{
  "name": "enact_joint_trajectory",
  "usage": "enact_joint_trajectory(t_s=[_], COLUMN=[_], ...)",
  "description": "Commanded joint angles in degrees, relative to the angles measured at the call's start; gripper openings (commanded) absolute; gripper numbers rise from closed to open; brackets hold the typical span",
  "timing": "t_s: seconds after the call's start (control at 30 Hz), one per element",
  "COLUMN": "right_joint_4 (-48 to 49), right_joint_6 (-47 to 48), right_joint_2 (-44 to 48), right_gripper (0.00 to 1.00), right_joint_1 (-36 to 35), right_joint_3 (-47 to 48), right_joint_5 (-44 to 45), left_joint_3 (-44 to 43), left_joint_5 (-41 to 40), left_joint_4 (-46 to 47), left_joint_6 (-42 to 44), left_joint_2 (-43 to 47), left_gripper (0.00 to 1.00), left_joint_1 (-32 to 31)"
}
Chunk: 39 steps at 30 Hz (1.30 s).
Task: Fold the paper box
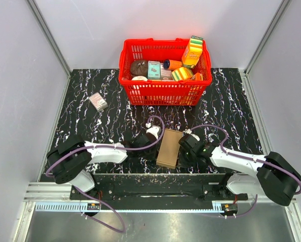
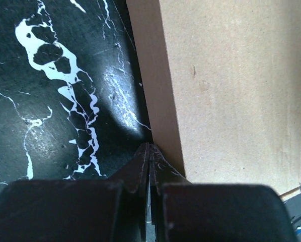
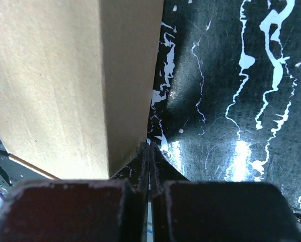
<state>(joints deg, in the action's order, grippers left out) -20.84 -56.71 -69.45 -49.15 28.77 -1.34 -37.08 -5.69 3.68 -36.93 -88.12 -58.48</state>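
The paper box (image 1: 169, 147) is plain brown cardboard, standing as a closed oblong block on the black marbled table near its front edge. My left gripper (image 1: 149, 142) is shut and empty, its tips low against the box's left side; in the left wrist view the box (image 2: 231, 91) fills the right half and the gripper (image 2: 149, 151) touches its lower left wall. My right gripper (image 1: 185, 148) is shut and empty against the box's right side; in the right wrist view the box (image 3: 65, 85) fills the left half, next to the gripper (image 3: 149, 148).
A red basket (image 1: 163, 91) full of colourful packages stands at the back centre. A small pinkish-grey box (image 1: 98, 102) lies at the left. White walls with metal rails close in the table (image 1: 231, 116). The arm bases sit along the front edge.
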Motion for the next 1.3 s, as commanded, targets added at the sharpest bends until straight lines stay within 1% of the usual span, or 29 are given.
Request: enact_joint_trajectory(t_s=[0.0, 0.27, 0.4, 0.5, 0.53, 0.67, 0.77, 0.9, 1.03, 1.27], right_joint_4=[4.14, 6.25, 6.6, 3.62, 1.61, -3.06, -5.26, -4.56, -2.98, -6.31], right_joint_6=[-1.47, -3.49, -4.46, -3.15, -2.8, -1.04, -0.77, -1.65, -2.18, -1.56], right_joint_2=[-0.07, 0.98, 1.69, 1.34, 1.25, 2.12, 3.79, 5.73, 6.43, 3.72], right_gripper=[0.0, 0.0, 0.0, 0.0, 0.0, 0.05, 0.05, 0.04, 0.03, 0.03], right_joint_1=[-0.6, -0.69, -0.69, -0.69, -0.69, -0.69, -0.69, -0.78, -0.95, -2.44], right_joint_3=[0.23, -0.38, -0.48, 0.75, 1.02, 1.55, 1.02, -1.0, -0.92, 1.46], right_joint_5=[-1.03, -0.94, 0.46, 0.99, 2.38, 3.45, 3.81, 1.88, 1.43, 1.69], left_joint_3=[-0.27, -1.07, -0.8, -0.62, -0.54, -0.27, 0.52, 1.66, 2.54, 1.57], left_joint_5=[0.51, 0.07, -0.11, -1.42, -2.56, -6.6, -8.45, -7.67, -5.56, -5.12], left_joint_4=[1.68, 2.29, 2.82, 1.34, 0.63, -3.5, -5.53, -5.01, -3.86, -3.86], left_joint_6=[-1.66, -3.94, -4.91, -5.08, -5.0, -4.56, -4.38, -4.82, -5.26, -5.35], left_joint_2=[0.75, -0.39, -0.21, 0.4, 0.58, 2.15, 3.65, 4.53, 4.88, 4.71], left_gripper=[0.0, 0.0, 0.0, 0.0, 0.0, 0.0, 0.0, 0.0, 0.0, 0.0], left_joint_1=[-2.16, -4.27, -4.63, -4.54, -4.63, -4.54, -4.63, -4.54, -4.89, -6.82])
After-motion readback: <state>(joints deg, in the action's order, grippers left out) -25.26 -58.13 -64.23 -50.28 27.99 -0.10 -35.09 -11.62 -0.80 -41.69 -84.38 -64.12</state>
